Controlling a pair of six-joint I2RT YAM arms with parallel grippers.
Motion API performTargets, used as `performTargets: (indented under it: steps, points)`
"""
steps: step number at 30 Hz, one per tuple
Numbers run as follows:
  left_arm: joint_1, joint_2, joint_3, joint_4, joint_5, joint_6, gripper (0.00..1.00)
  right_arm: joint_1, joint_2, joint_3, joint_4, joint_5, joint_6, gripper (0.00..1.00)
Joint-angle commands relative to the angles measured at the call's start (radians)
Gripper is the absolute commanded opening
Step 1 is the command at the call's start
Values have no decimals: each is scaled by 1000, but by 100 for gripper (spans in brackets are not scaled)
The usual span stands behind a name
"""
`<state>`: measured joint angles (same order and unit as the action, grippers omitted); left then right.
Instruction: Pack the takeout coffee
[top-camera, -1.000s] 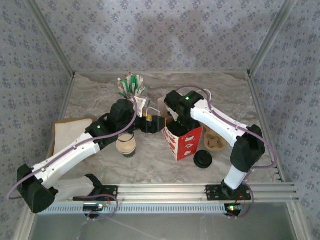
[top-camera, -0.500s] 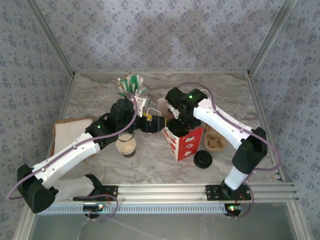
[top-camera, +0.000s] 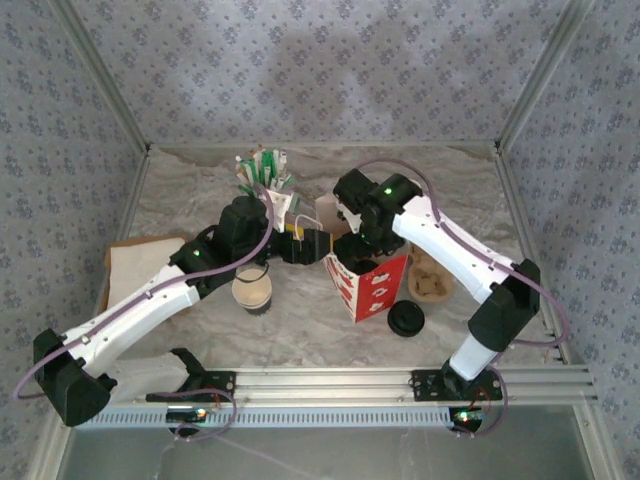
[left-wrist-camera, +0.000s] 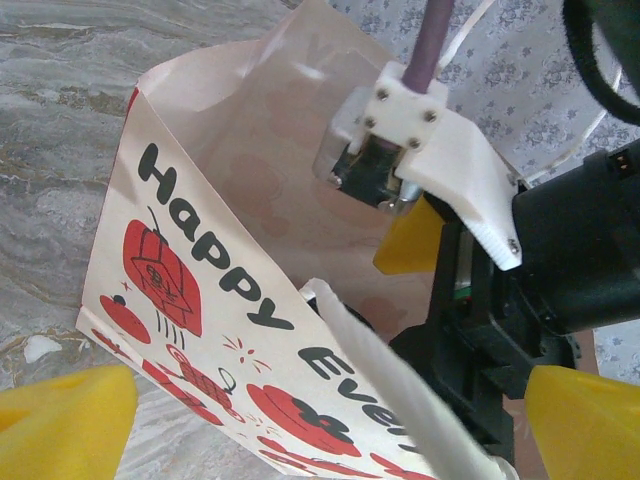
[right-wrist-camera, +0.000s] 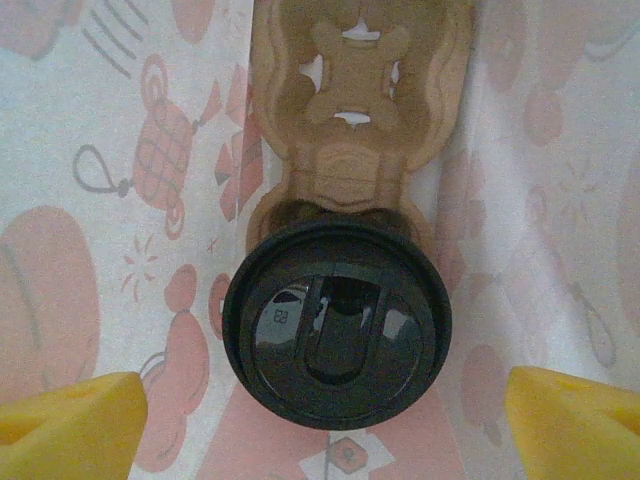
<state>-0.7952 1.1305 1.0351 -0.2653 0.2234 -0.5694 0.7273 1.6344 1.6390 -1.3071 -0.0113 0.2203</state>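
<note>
The takeout coffee (top-camera: 252, 290), a small open paper cup with a dark wall, stands on the table just under my left forearm. My left gripper (top-camera: 312, 247) is open at the red-and-white bag (top-camera: 372, 285), and the bag's printed wall (left-wrist-camera: 200, 290) and rim run between its yellow fingers (left-wrist-camera: 60, 420). My right gripper (top-camera: 358, 255) hangs open in the bag's mouth. Below it (right-wrist-camera: 330, 430), a cup with a black lid (right-wrist-camera: 337, 322) sits in a brown carrier (right-wrist-camera: 350, 120) on the bag's floor.
A cup of sticks (top-camera: 262, 175) stands behind the left gripper. A loose black lid (top-camera: 406, 318) and a brown tray (top-camera: 430, 282) lie right of the bag. A flat brown-and-white sheet (top-camera: 135, 262) lies at the left. Metal frame posts border the table.
My right arm has risen slightly over the bag, its elbow swinging outward. The left arm, the bag and the open cup have stayed put.
</note>
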Motion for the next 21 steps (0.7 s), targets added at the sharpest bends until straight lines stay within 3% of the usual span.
performTargets:
  steps: [1,21]
  points:
    - [-10,-36,22,15,8,1,99,-1,-39,34,-34,12,20,94]
    - [-10,-58,38,-4,2,-3,100,-4,-113,28,-35,10,33,94]
